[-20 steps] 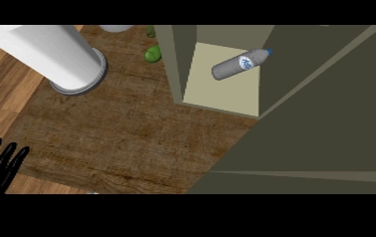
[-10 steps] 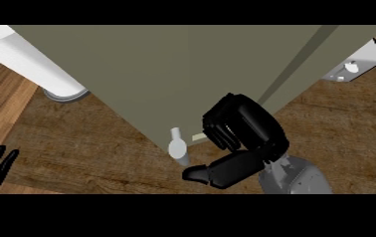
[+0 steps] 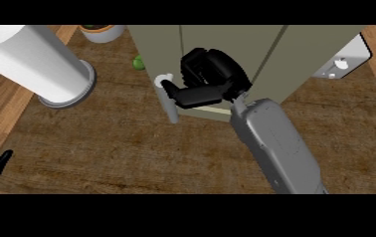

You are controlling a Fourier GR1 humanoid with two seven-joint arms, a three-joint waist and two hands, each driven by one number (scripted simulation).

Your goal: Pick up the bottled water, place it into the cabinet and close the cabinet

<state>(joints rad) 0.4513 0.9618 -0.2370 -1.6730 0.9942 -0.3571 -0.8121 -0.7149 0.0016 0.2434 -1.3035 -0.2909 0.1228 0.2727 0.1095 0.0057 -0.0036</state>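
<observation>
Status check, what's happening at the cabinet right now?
Right hand open against cabinet door, thumb by handle. Left hand barely in view, lower left. Door nearly shut; bottle hidden. Nothing blocking.
</observation>
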